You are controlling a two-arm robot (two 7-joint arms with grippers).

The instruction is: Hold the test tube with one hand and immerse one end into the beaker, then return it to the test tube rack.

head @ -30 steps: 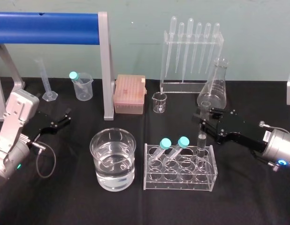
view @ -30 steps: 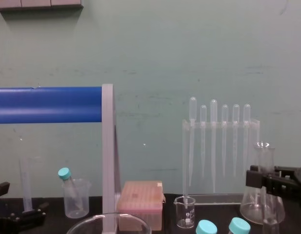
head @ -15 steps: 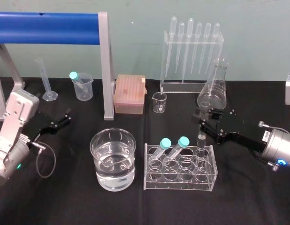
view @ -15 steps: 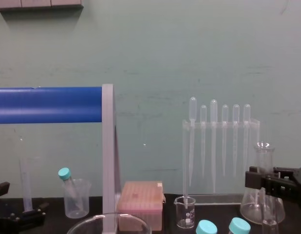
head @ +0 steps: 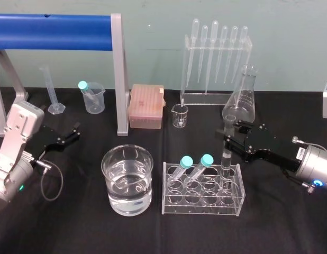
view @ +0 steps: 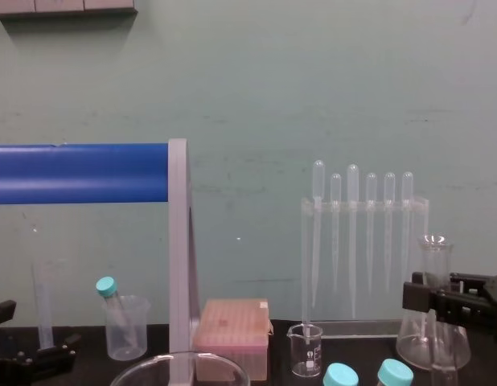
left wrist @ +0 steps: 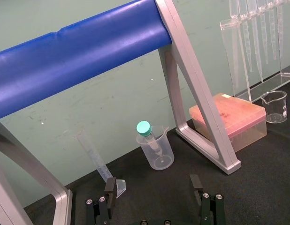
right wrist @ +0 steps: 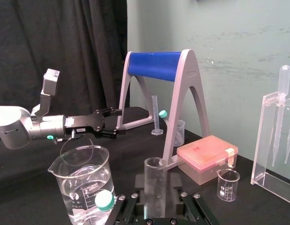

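Fingers of the right gripper (head: 228, 138) are opening around the test tube (head: 226, 159), one on each side of the glass just below its open rim; in the right wrist view the tube (right wrist: 155, 185) stands upright between them. The tube's lower part sits in the rear right hole of the test tube rack (head: 203, 203), though whether its tip rests on the rack's floor cannot be told. Two teal-capped tubes (head: 186, 161) lean in the rack's rear left holes, apart from the upright tube. The right arm reaches in from the right side of the black table (head: 280, 227). Just left of the rack stands the beaker (head: 127, 180), partly filled with clear liquid and touching nothing. Behind the right gripper is a conical flask (head: 240, 103), with a pipette stand (head: 216, 58), a small glass beaker (head: 180, 115) and a pink tip box (head: 146, 106) along the back. Well to the left, the left gripper (head: 73, 132) hovers near the table with its fingers spread wide and nothing between them, pointing toward a plastic beaker (left wrist: 156, 152) beneath the blue roller frame (head: 52, 32).
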